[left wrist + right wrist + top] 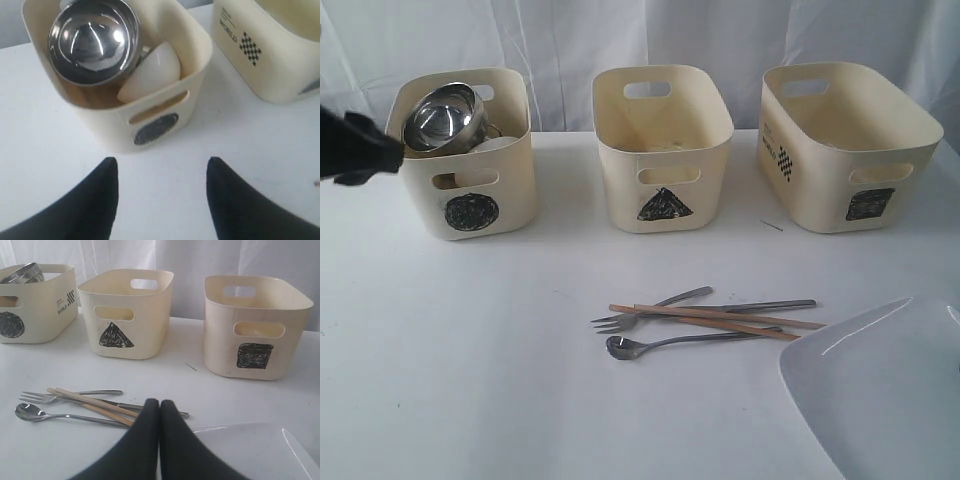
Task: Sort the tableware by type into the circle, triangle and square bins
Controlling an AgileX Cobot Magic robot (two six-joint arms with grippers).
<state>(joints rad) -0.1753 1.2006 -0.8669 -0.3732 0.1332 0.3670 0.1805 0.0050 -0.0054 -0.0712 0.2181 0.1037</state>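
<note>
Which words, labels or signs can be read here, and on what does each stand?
"WORLD", with checkered patch: side of the cream plastic bin marked with a circle.
Smaller print above it: too small to read.
Black scribbled triangle: front of the middle cream bin.
Black scribbled square: front of the right cream bin.

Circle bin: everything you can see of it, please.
Cream plastic circle bin with rounded corners, cut-out handles and a black scribbled circle on the front. It stands upright on the white table, at the left of the exterior view. Inside, a steel bowl lies tilted, poking above the rim, beside a tipped white dish.
</note>
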